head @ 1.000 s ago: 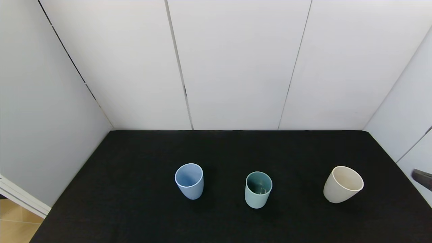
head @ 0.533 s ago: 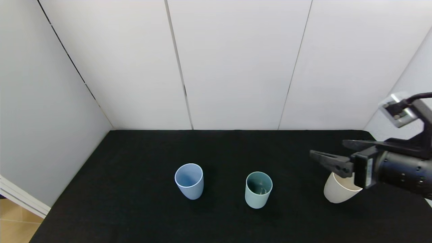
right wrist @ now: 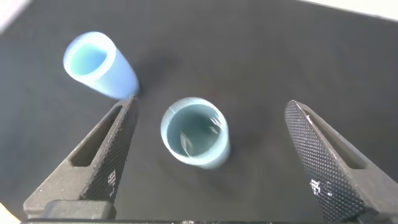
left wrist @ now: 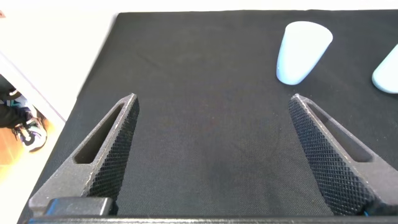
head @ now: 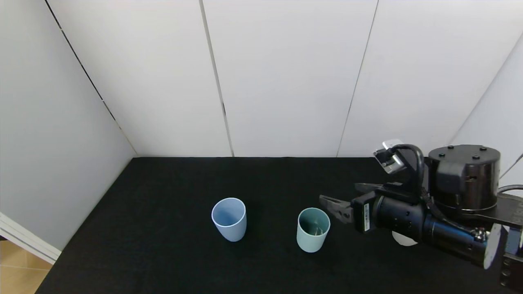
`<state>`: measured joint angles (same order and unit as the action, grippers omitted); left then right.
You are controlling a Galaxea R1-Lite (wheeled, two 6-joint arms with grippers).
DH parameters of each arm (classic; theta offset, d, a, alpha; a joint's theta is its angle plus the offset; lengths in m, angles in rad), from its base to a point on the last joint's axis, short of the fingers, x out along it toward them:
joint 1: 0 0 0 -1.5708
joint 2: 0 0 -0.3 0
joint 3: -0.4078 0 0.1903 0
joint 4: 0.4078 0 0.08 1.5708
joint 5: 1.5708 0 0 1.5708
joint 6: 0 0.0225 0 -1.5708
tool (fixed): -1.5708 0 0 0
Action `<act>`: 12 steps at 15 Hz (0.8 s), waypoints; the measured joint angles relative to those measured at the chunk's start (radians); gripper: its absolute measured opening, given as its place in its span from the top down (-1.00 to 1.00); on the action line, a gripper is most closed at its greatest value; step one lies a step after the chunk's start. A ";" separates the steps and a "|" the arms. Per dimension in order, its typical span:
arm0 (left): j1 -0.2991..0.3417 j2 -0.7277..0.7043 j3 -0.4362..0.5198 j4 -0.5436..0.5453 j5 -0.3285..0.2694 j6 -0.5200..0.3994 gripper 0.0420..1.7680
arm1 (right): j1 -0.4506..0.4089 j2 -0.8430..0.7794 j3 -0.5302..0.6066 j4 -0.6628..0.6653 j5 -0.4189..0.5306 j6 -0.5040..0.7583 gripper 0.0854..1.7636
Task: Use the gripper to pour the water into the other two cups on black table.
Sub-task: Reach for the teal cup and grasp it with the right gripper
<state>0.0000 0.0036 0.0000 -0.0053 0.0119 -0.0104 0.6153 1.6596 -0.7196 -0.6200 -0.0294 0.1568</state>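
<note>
On the black table (head: 163, 253) stand a light blue cup (head: 229, 218), a teal-green cup (head: 313, 229) and a cream cup (head: 402, 239), which is mostly hidden behind my right arm. My right gripper (head: 338, 192) is open and empty, just right of and above the teal-green cup. In the right wrist view the teal-green cup (right wrist: 196, 134) sits between and beyond the open fingers (right wrist: 106, 155), with glints of water (right wrist: 214, 124) inside. My left gripper (left wrist: 212, 99) is open and empty over bare cloth; it does not show in the head view.
White wall panels (head: 286, 81) close the table at the back and both sides. The left wrist view shows the light blue cup (left wrist: 301, 53) ahead, the teal-green cup's edge (left wrist: 388, 71), and the table's edge with floor (left wrist: 37, 93) beyond it.
My right arm has swung in from the right edge, leftward across the cream cup, covering most of it. Its open gripper now reaches beside the teal-green cup. The cups have not moved.
</note>
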 joint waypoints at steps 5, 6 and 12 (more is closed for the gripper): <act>0.000 0.000 0.000 0.000 0.000 0.000 -0.94 | 0.031 0.142 0.027 -0.144 -0.002 0.004 -0.94; 0.000 0.000 0.000 0.000 0.000 0.000 -0.94 | 0.031 0.163 0.031 -0.170 -0.001 0.005 -0.94; 0.000 0.000 0.000 0.000 0.000 0.000 -0.94 | 0.015 0.256 0.040 -0.267 -0.003 0.005 -0.94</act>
<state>0.0000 0.0036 0.0000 -0.0057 0.0115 -0.0100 0.6300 1.9160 -0.6796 -0.8866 -0.0321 0.1615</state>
